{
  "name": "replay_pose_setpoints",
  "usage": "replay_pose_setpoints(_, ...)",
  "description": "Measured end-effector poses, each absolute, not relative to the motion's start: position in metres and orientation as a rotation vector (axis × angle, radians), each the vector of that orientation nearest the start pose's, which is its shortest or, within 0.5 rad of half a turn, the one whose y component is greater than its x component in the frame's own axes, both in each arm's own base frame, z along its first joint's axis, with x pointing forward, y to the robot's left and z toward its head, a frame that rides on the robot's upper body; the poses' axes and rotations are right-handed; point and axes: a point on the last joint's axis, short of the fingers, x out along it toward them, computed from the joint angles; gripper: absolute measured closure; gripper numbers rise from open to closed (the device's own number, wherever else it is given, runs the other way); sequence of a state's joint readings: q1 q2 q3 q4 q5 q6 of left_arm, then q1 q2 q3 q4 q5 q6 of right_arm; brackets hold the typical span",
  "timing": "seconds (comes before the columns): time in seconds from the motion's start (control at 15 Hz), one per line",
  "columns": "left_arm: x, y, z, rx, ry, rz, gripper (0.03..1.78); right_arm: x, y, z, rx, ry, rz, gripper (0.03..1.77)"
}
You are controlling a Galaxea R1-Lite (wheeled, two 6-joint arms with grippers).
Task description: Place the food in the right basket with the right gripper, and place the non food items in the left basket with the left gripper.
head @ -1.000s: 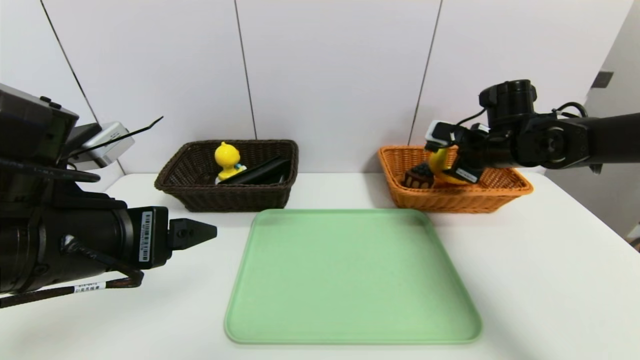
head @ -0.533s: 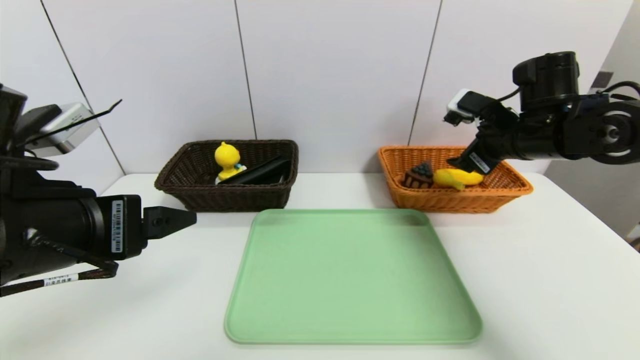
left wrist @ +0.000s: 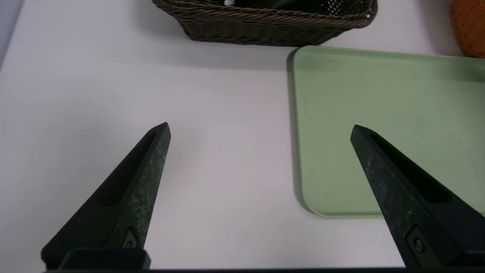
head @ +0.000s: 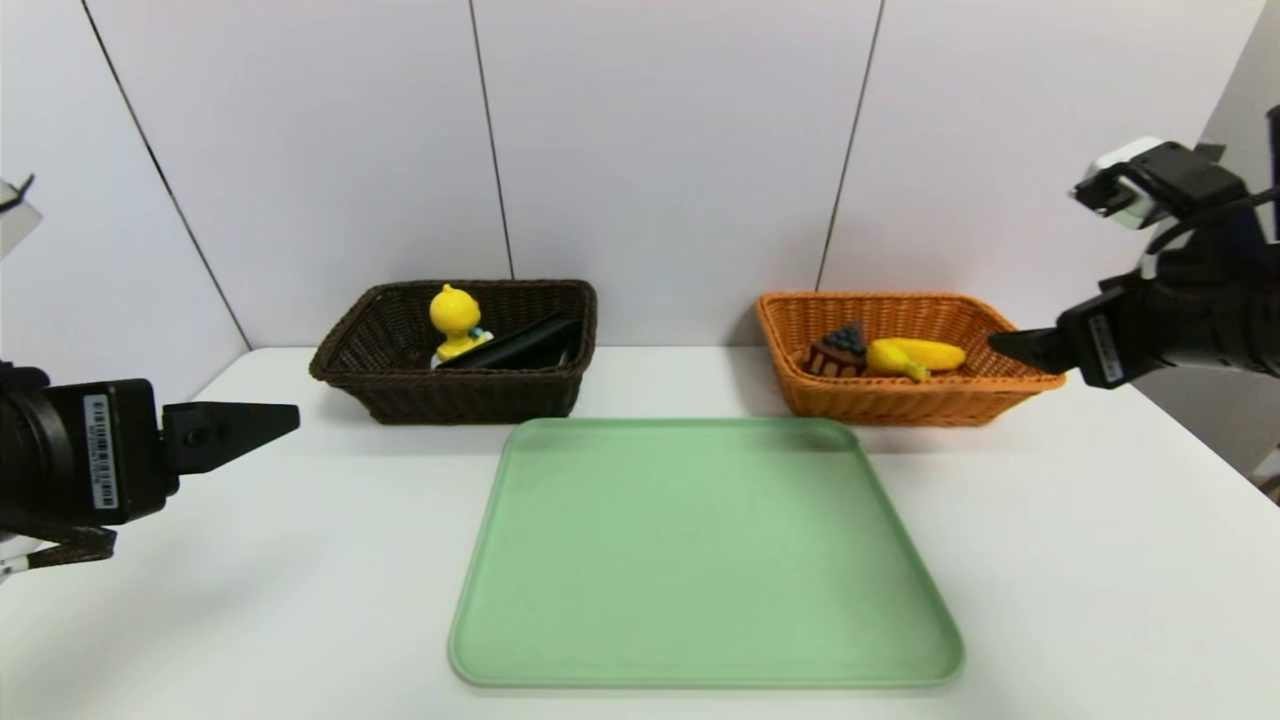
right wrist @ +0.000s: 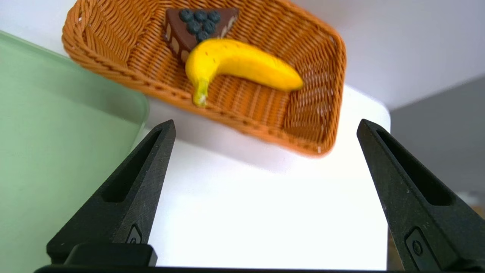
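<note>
banana (head: 918, 356), cake wedge (head: 838, 350) in orange basket (head: 1000, 385). duck toy (head: 453, 320), black case (head: 515, 345) in brown basket (head: 450, 400). right hand (right wrist: 265, 127) spread, empty, beside orange basket. left hand (left wrist: 259, 127) spread, empty, over worktop (head: 1080, 540).

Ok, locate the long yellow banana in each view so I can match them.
Head view: long yellow banana inside the orange woven basket, right of the cake wedge.
Left wrist view: not visible.
Right wrist view: banana in the basket, between the open fingers.
Shared landmark: green tray.
</note>
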State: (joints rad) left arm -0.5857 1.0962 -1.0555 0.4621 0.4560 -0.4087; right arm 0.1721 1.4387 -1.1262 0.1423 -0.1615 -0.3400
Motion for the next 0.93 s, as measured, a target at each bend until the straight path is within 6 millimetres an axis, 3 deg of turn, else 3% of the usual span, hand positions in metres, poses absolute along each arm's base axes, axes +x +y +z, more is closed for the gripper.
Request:
replay_pose_setpoints(0.27, 0.095, -0.043, 0.272, -0.119, 0.448, 0.055, 0.12, 0.170, 0.024, 0.285, -0.272, 0.483, 0.046, 0.12)
replay_pose_setpoints(0.67, 0.050, -0.009, 0.228, -0.089, 0.443, 0.180, 0.12, 0.083, 0.009, 0.275, -0.222, 0.444, 0.022, 0.11)
replay_pose_setpoints(0.93, 0.020, 0.006, 0.203, -0.050, 0.402, 0.312, 0.12, 0.039, -0.001, 0.264, -0.201, 0.422, -0.063, 0.11)
